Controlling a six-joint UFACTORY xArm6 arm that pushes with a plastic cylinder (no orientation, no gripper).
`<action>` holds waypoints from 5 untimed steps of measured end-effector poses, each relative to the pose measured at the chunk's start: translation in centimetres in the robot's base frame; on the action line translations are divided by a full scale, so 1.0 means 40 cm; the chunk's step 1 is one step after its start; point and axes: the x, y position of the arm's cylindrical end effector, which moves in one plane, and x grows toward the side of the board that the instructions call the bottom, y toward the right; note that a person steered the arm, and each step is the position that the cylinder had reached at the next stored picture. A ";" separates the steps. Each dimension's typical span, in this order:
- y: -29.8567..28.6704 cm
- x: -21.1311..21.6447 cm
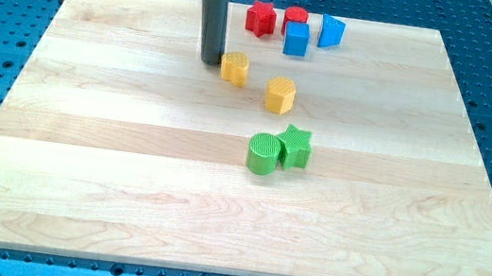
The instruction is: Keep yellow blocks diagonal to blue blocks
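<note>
Just right of my tip (pixel 209 61), in the one camera view, sits the nearer yellow block (pixel 234 67), touching or all but touching the rod; can't tell which. No jaws here: it's a bare rod, nothing clamped, tip down at board level. The second yellow block (pixel 280 95), hexagon-ish, lies further right and toward the view's bottom of the tip.

Blue cube (pixel 296 39) and a second blue block (pixel 331 32) sit right of the tip and toward the view's top, next to the red star (pixel 260 18) and red block (pixel 295 18).

Handling, my guess: small rigid plastic, light, slides easily on the wooden board (pixel 78 183), may spin if pushed off-centre. Push square on a flat side face, low.

Count: 2 yellow, 2 blue, 2 red, 2 green — green cylinder (pixel 263 154) touching green star (pixel 294 146), well below the tip.
</note>
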 end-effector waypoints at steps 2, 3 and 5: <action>0.107 -0.003; 0.105 -0.059; 0.226 -0.157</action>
